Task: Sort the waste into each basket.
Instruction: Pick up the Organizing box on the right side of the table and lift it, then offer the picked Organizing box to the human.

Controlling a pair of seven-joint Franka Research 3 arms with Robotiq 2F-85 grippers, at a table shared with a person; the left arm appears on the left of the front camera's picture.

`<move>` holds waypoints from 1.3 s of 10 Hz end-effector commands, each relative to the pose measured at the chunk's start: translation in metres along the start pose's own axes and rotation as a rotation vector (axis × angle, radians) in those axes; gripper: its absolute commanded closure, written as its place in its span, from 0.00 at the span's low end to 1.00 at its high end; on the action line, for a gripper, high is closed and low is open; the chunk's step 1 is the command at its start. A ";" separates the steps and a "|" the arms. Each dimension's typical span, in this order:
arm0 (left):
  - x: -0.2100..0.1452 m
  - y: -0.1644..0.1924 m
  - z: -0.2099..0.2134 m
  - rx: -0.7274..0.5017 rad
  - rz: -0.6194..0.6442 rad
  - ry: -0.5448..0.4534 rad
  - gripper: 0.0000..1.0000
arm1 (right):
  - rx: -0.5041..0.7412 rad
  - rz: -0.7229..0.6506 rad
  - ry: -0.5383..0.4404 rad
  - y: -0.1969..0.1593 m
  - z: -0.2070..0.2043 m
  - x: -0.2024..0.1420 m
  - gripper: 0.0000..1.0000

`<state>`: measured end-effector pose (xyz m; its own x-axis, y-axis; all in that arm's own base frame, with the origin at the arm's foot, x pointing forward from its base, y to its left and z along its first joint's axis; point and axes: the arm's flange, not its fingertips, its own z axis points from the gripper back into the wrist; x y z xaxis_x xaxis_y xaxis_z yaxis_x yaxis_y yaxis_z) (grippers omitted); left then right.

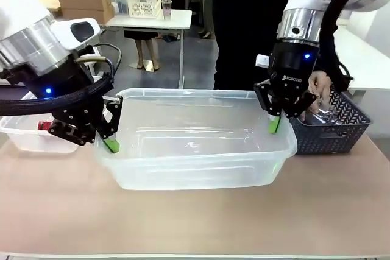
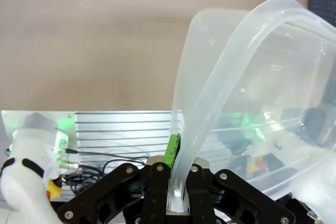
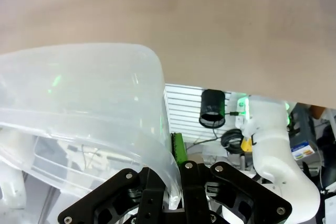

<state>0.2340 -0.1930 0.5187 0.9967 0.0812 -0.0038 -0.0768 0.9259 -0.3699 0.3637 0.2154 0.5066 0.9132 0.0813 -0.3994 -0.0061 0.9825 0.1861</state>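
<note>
My left gripper [image 1: 109, 139] pinches the left rim of the big tub [image 1: 195, 172], and my right gripper [image 1: 275, 123] pinches its right rim. The tub holds nothing. Clear waste [image 1: 321, 115] lies in the grey basket [image 1: 332, 137] just right of it, so sorting looks done.

Our left tool [image 1: 110, 143] and right tool [image 1: 275, 125] each pinch an end rim of the large clear tub [image 1: 195, 172]
</note>
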 end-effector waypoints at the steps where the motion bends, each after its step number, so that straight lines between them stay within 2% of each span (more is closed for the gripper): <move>1: 0.043 0.029 0.008 0.030 0.039 0.137 1.00 | -0.105 -0.078 -0.054 -0.062 -0.005 0.002 1.00; 2: 0.000 0.000 0.000 0.000 0.000 0.000 1.00 | 0.000 0.000 0.000 0.000 0.000 0.000 1.00; 4: 0.000 0.000 0.000 0.000 0.000 0.000 1.00 | 0.000 0.000 0.000 0.000 0.000 0.000 1.00; 5: 0.011 -0.007 -0.015 0.013 -0.014 0.056 0.96 | 0.004 0.002 -0.002 0.002 -0.003 -0.002 0.96; 8: 0.038 -0.024 -0.015 0.005 0.003 0.113 0.96 | 0.024 0.064 -0.062 -0.007 -0.001 0.006 0.96; 9: 0.050 -0.028 -0.014 -0.006 0.060 0.126 0.96 | 0.037 0.060 -0.039 -0.011 -0.003 0.009 0.96; 10: 0.022 -0.015 -0.023 0.037 -0.010 0.087 0.96 | 0.005 0.026 -0.024 0.000 0.000 0.001 0.96; 13: 0.022 -0.015 -0.023 0.037 -0.010 0.087 0.96 | 0.005 0.026 -0.024 0.000 0.000 0.001 0.96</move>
<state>0.2610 -0.2169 0.5020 0.9955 0.0356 -0.0877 -0.0623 0.9441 -0.3237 0.3668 0.2134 0.5037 0.9211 0.1086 -0.3739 -0.0329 0.9786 0.2032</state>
